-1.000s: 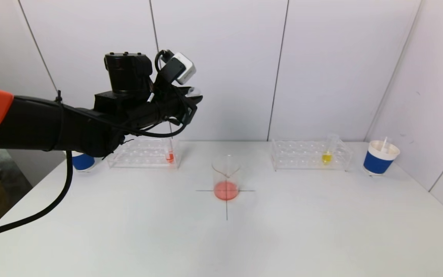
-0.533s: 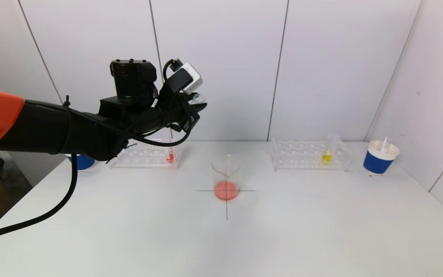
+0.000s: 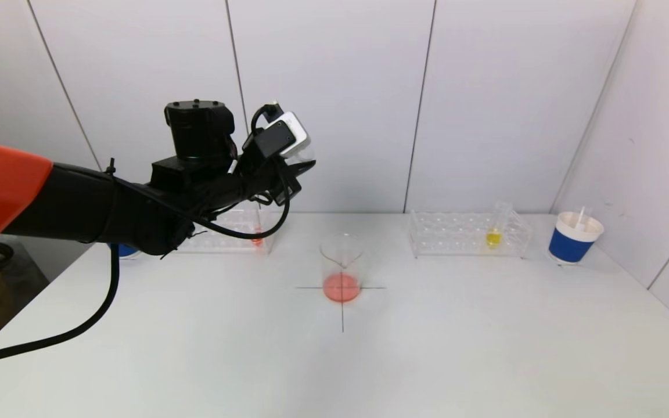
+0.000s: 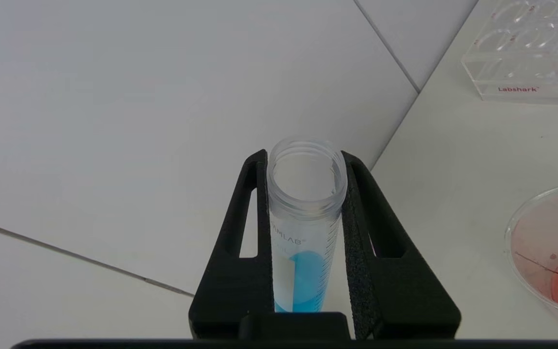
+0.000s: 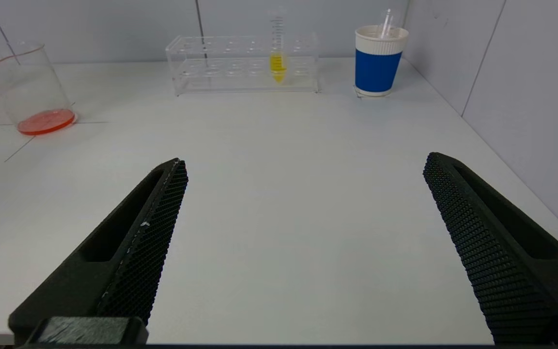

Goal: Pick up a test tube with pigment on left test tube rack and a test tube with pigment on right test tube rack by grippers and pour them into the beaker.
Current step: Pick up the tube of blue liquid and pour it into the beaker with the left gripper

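Note:
My left gripper (image 3: 304, 167) hangs high over the table, left of the beaker (image 3: 341, 255), shut on a clear test tube (image 4: 303, 228) with blue pigment at its bottom; the tube's open mouth lies level with the fingertips. The glass beaker stands on a cross mark and holds red liquid. Behind the arm, the left rack (image 3: 224, 232) holds a tube with red pigment (image 3: 258, 235). The right rack (image 3: 462, 233) holds a tube with yellow pigment (image 3: 493, 235). Well above the table's front, my right gripper (image 5: 305, 162) is open and empty, facing the right rack (image 5: 242, 63).
A blue-and-white paper cup (image 3: 575, 238) stands right of the right rack, by the side wall. Another blue cup (image 3: 125, 251) peeks out under the left arm. Walls close off the back and right. A black cable hangs from the left arm.
The left arm has carried the blue tube a little to the right and slightly lower, toward the beaker. Nothing else has moved.

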Robot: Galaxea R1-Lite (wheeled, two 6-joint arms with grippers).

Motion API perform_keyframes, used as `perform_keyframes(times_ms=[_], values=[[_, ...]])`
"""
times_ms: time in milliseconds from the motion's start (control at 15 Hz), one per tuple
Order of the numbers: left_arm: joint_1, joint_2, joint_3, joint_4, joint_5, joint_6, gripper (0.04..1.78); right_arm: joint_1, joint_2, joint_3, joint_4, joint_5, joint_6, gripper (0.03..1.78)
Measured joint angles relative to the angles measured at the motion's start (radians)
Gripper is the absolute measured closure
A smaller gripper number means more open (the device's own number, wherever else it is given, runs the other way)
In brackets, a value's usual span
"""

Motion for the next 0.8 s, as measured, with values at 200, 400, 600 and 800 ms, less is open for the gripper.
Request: perform_keyframes(times_ms=[200, 400, 600, 800], values=[[0.0, 0.018, 0.019, -0.073, -0.005, 0.047, 1.38, 0.0, 0.0, 0.0, 0.0, 0.0, 0.0, 0.04], [-0.001, 0.025, 0.046, -0.127, -0.034, 0.092, 1.38, 0.0, 0.0, 0.0, 0.0, 0.0, 0.0, 0.04], [0.0, 0.028, 0.079, -0.205, -0.043, 0.111, 1.38, 0.0, 0.0, 0.0, 0.0, 0.0, 0.0, 0.04], [-0.001, 0.03, 0.111, -0.261, -0.07, 0.16, 1.38, 0.0, 0.0, 0.0, 0.0, 0.0, 0.0, 0.04]])
